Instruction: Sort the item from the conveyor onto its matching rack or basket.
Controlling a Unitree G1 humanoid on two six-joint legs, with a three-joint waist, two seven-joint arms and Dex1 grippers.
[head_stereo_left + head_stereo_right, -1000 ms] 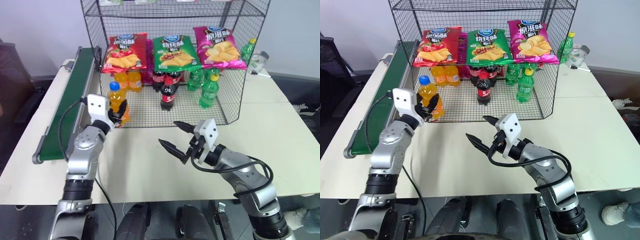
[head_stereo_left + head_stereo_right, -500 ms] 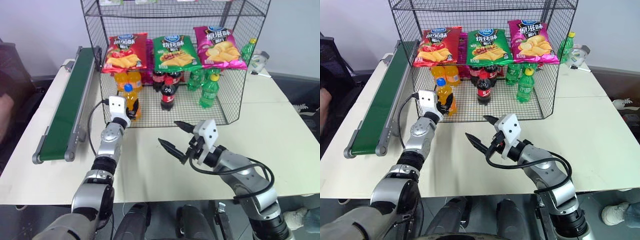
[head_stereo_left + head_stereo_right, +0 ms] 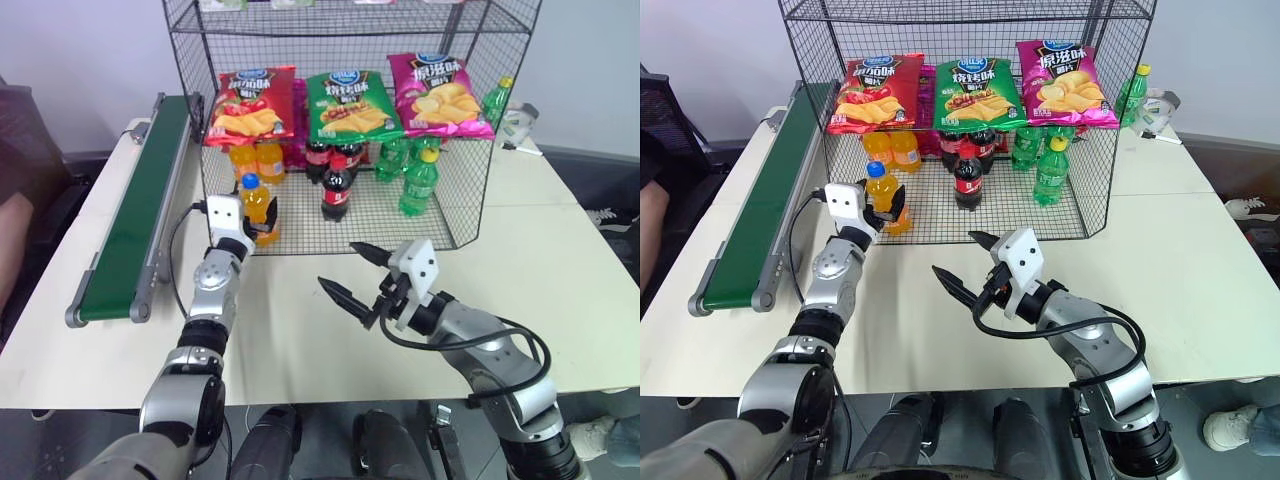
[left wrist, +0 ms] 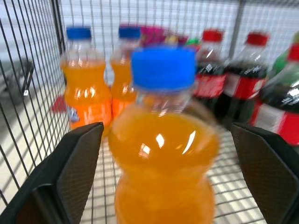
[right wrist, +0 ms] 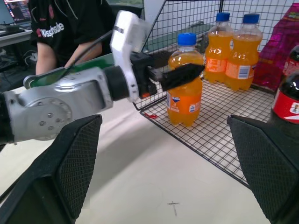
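Nearest me, the right gripper hangs over the white table with its black fingers spread, holding nothing. Further on, the left gripper has its fingers apart on either side of the small clear orange soda bottle with a blue cap, which stands upright on the floor of the black wire-mesh rack, at its front edge.

A pale beige table fills the middle of the frame beneath a plain white wall along the top. A black office chair stands at the left edge, with dark floor at the right.
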